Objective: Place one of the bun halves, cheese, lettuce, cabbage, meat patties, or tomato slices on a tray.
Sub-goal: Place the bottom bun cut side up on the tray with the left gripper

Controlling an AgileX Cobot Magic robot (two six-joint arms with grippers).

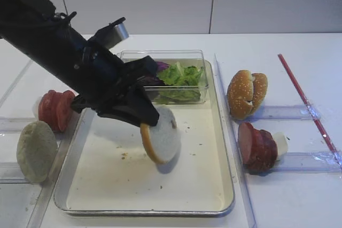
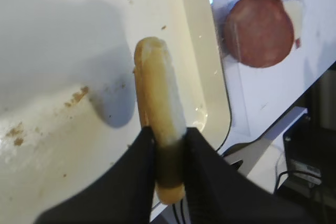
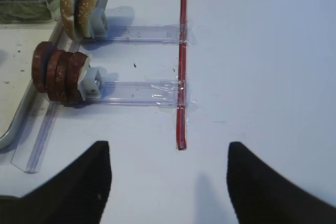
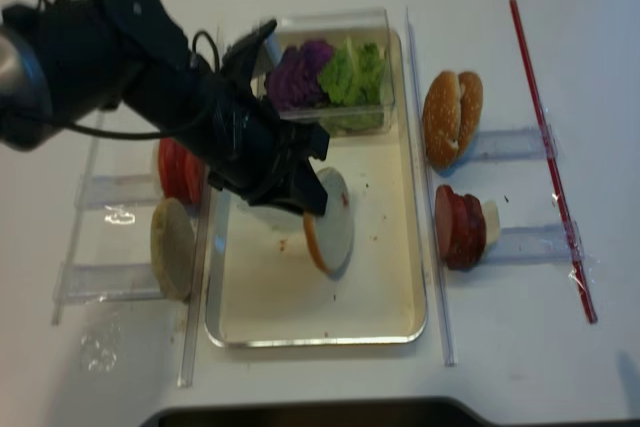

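Observation:
My left gripper (image 1: 152, 121) (image 2: 168, 132) (image 4: 312, 202) is shut on a bun half (image 1: 163, 138) (image 2: 156, 87) (image 4: 332, 232), held on edge just above the cream floor of the silver tray (image 1: 107, 185) (image 4: 300, 317) (image 2: 52, 77). Green lettuce (image 1: 181, 73) (image 4: 352, 72) and purple cabbage (image 4: 298, 72) lie in the clear box at the tray's far end. Meat patties (image 1: 258, 145) (image 3: 58, 74) (image 4: 458, 227) stand on edge right of the tray, and tomato slices (image 1: 55, 109) (image 4: 178, 169) to its left. Cheese is out of view. My right gripper (image 3: 168, 148) hangs open over bare table.
Sesame bun tops (image 1: 247, 93) (image 3: 84, 6) stand behind the patties. A pale bun half (image 1: 36, 150) leans at the front left. A red strip (image 1: 304, 100) (image 3: 181, 66) is taped along the right side. Clear plastic rails (image 1: 291, 112) flank the tray.

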